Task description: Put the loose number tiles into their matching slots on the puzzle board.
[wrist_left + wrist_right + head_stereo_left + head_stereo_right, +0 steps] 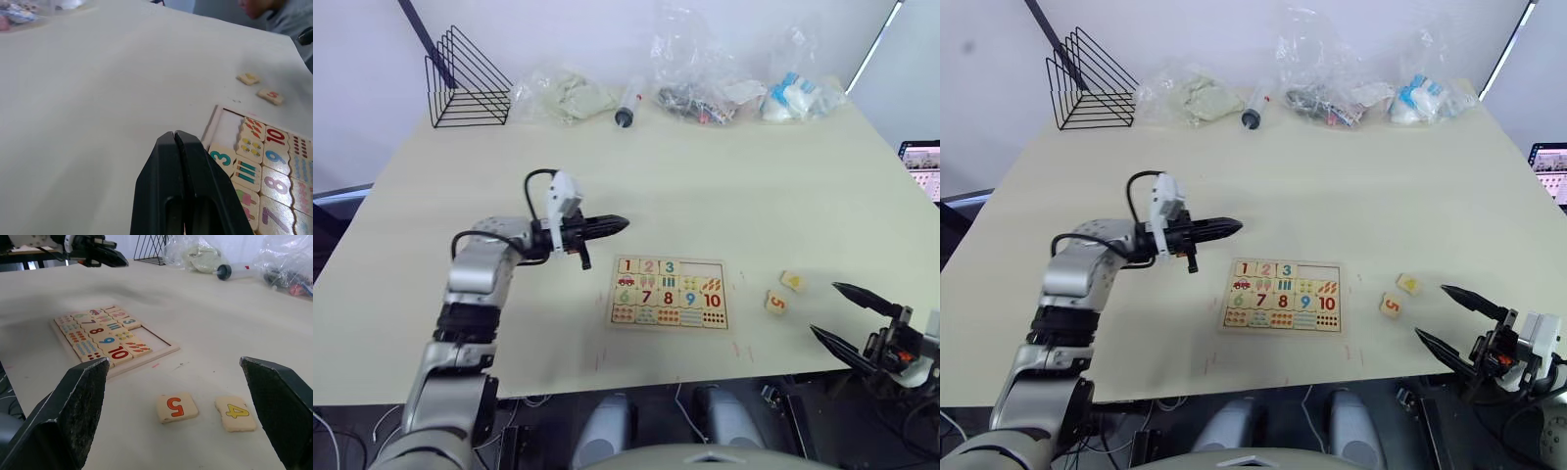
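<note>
Pale-wood puzzle board [669,293]: tiles 1, 2, 3 seated, two top-row slots [703,268] bare. Two loose tiles, 4 [236,413] and 5 [176,407], on table right of board. Left gripper [619,224] closed, empty; right gripper [839,311] spread wide, empty

Loose tiles: 5 [177,407], 4 [236,413]; board [161,350]: 1–3, 6–10.
</note>
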